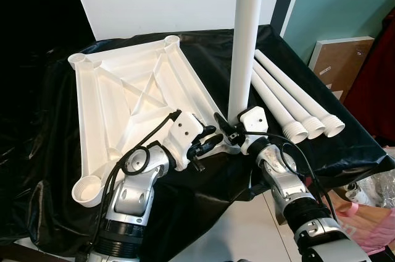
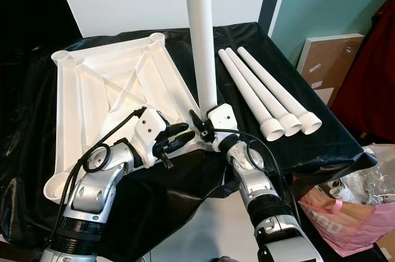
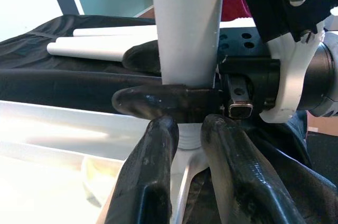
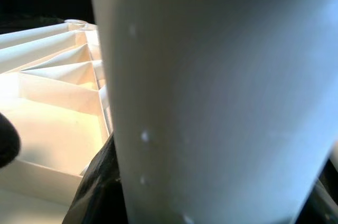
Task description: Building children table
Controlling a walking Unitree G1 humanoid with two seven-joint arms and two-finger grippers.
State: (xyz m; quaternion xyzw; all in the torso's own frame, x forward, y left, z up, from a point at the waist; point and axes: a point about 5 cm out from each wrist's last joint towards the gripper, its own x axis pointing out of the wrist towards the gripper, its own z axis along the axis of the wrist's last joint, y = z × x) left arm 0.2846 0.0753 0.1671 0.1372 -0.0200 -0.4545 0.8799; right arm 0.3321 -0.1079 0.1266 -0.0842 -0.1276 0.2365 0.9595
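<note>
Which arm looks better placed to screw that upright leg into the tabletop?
Right, probably. Its claw already grips the upright leg just above the corner socket, while the left claw rests on the tabletop by that socket, steadying it.

Home room: teal wall (image 1: 345, 2), dark door (image 1: 37, 21), pink bag (image 2: 336, 219) on floor.

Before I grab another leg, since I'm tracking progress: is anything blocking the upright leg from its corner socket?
Nothing visible does. The upright leg already stands in the tabletop's near corner socket, the right gripper clamped round its base.
</note>
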